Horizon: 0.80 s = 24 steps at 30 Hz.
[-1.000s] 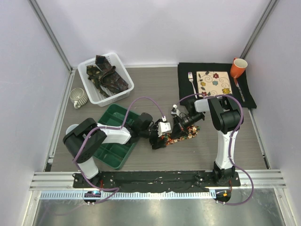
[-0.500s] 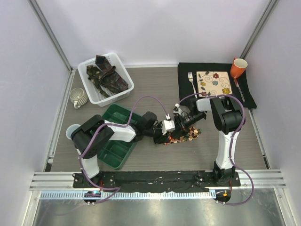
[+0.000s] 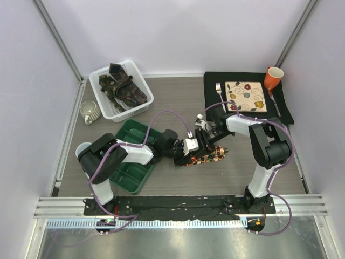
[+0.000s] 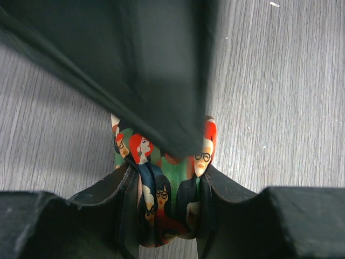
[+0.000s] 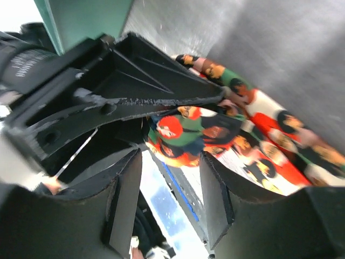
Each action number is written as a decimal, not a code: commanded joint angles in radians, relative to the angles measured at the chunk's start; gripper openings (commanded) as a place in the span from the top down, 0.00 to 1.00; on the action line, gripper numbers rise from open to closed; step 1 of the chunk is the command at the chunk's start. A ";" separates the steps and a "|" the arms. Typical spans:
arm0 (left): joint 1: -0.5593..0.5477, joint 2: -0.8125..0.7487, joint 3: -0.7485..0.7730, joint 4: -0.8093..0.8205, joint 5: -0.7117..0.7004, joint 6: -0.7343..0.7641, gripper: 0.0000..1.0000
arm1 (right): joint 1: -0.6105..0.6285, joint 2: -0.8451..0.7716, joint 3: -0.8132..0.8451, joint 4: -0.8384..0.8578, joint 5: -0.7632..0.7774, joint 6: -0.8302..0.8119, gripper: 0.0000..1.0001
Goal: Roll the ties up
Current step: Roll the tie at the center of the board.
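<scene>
Down at the near edge both arms reach inward and meet over the middle of the desk (image 3: 178, 102), and we have a handover! The left arm (image 3: 135, 154) comes in low from beside the green tray (image 3: 126, 164), and its left jaws, wide apart a second ago, are now clenched on the rolled end of the bright tie (image 3: 209, 156): the wrist view shows the printed coil squeezed between both fingers (image 4: 124, 205), touching each one. Just beyond, the right arm (image 3: 264, 143) has swung its elbow out to the right, and the right jaws, pinched tight a moment back, now stand released, fingers (image 5: 121, 205) parted with nothing between them and the roll sitting just past their tips. So the coil belongs to the left side now, while the unrolled tail lies flat on the desk, trailing off to the right. That looks like a regrip: the right side is free to take a fresh hold and turn more of the tail in, so this tie reads as only partly rolled. Farther back, the dark ties (image 3: 124, 86) lie heaped in the white basket (image 3: 141, 105), a mug (image 3: 89, 112) beside it, none of them rolled yet. Far right, the floral plate (image 3: 245, 96), fork (image 3: 220, 94) and orange cup (image 3: 273, 77) rest on the black mat (image 3: 213, 83).
</scene>
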 commanded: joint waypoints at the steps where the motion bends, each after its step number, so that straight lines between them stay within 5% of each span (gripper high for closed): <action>1: 0.004 0.010 0.005 -0.067 -0.043 0.006 0.82 | 0.039 -0.005 -0.014 0.070 0.053 0.057 0.48; 4: 0.005 0.007 0.005 -0.072 -0.037 0.008 0.78 | 0.041 0.020 -0.003 0.086 0.078 0.057 0.58; 5: 0.005 0.005 0.003 -0.073 -0.032 0.009 0.77 | 0.039 0.040 0.004 0.086 0.080 0.054 0.72; 9: 0.004 0.003 0.000 -0.072 -0.012 0.025 0.72 | 0.008 0.084 0.003 0.085 0.080 0.046 0.99; 17: 0.016 -0.009 0.025 -0.049 0.043 0.049 0.42 | -0.045 0.172 0.015 0.027 0.058 -0.028 0.99; 24: 0.016 -0.015 0.059 0.006 0.049 0.009 0.31 | -0.101 0.253 0.037 -0.012 0.028 -0.031 0.99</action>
